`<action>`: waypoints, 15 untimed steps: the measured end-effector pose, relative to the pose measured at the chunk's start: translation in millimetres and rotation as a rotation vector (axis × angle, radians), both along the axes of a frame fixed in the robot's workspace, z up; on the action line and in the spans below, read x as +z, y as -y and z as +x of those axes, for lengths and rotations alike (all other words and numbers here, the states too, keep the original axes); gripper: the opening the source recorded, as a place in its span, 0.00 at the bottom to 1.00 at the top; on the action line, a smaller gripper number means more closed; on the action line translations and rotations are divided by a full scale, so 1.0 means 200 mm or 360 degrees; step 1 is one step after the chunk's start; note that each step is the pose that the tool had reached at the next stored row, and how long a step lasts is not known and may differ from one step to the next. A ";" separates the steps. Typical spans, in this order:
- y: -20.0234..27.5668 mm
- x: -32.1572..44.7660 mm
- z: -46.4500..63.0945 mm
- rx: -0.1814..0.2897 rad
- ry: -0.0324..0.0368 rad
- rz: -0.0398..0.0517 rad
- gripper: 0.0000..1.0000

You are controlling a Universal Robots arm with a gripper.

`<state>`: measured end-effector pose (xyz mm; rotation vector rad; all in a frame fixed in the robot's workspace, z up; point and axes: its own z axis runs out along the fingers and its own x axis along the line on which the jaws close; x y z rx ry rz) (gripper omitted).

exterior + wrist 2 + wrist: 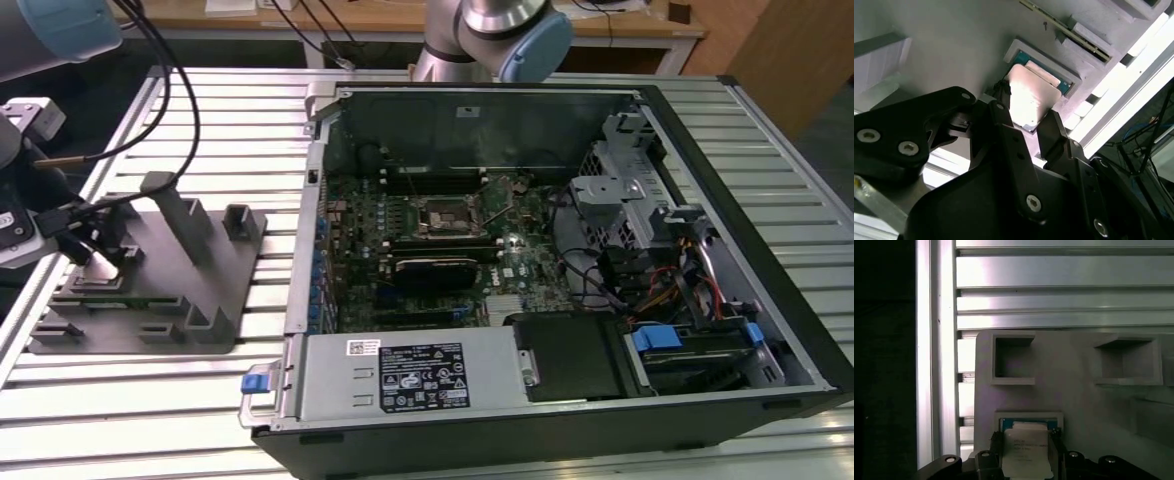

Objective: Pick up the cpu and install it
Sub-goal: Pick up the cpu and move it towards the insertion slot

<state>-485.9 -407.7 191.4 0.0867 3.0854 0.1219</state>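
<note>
Right now my gripper (1026,114) pinches the cpu (1036,90) by two opposite edges — closed narrow on it — at its pocket (1066,86) in the grey tray (954,45).

cpu (1031,95) near edge hidden behind gripper (1025,114) fingers (1004,135) in second wrist view; first wrist view crops it at the frame edge. Exterior view: cpu small but visible.

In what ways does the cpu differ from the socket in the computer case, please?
The cpu has a bright silvery top; the socket is dark with a metal frame. The cpu is at the grey tray, by the end effector; the socket sits on the motherboard inside the open case. Both look square.
</note>
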 end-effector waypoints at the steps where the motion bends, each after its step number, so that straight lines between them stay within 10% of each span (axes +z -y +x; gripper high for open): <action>1: 0.000 0.000 0.00 0.0000 0.0000 0.0000 0.49; 15: 0.000 -0.001 0.01 -0.0001 -0.0006 -0.0018 0.56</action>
